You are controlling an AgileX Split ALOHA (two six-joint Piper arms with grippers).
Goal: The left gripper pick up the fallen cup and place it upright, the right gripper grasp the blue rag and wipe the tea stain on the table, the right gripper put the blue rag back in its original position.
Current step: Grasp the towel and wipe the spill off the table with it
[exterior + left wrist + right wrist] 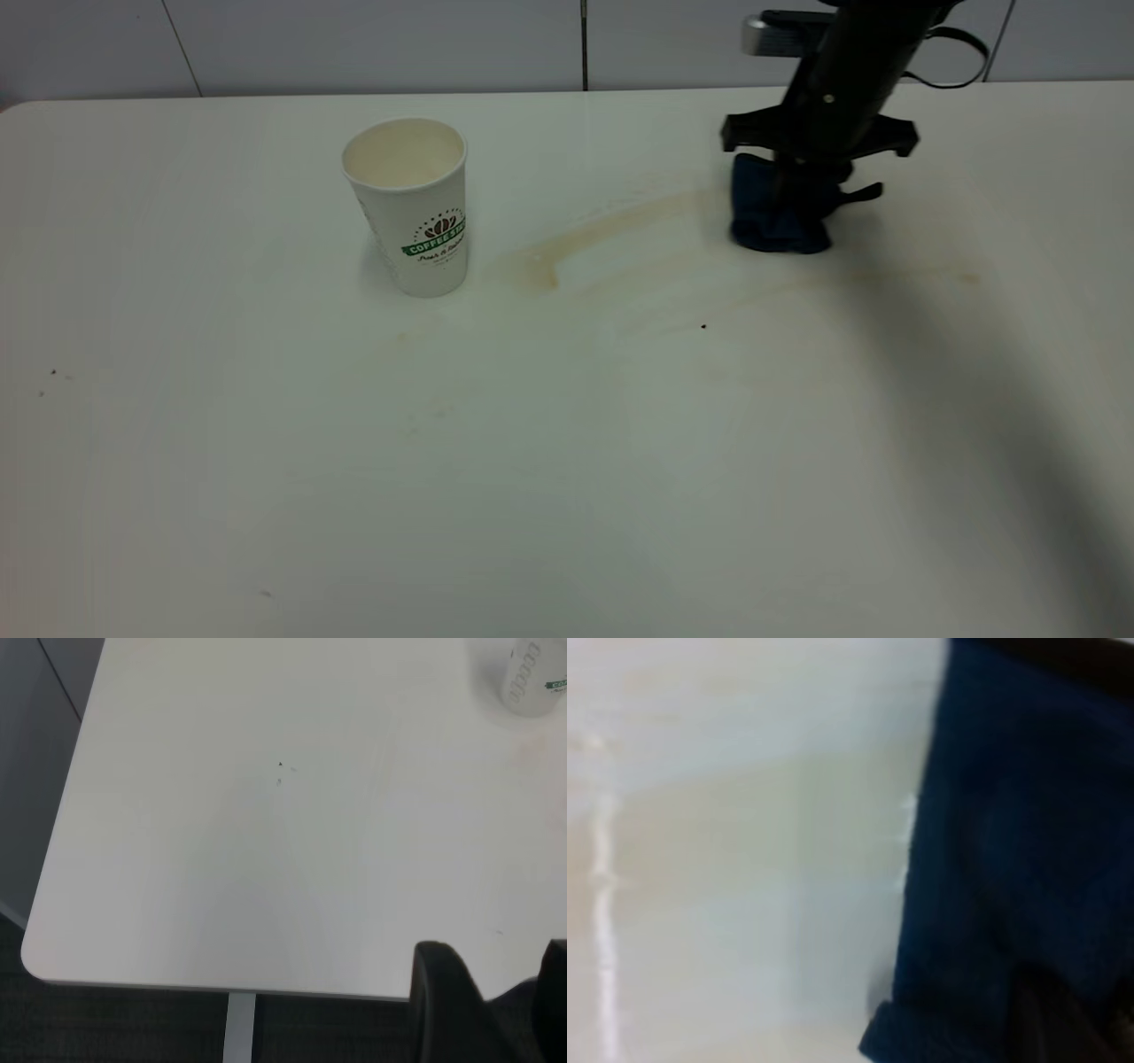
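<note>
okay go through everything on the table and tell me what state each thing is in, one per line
cup: upright, free of both arms, looks empty.
blue rag: bunched, pressed on the table under the right end effector.
tea stain: pale smeared streaks between cup and rag, not wiped away.
table: streaked, with a few dark specks.
left end effector: over the table's near edge, away from the cup, holding nothing.

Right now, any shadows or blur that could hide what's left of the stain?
Exterior view: a broad dark shadow runs from the right claw and rag toward the near right corner, dimming faint streaks there; the stain beside the cup is well lit. Right wrist view: soft focus, rag fills its right part. Left wrist view: evenly lit.
</note>
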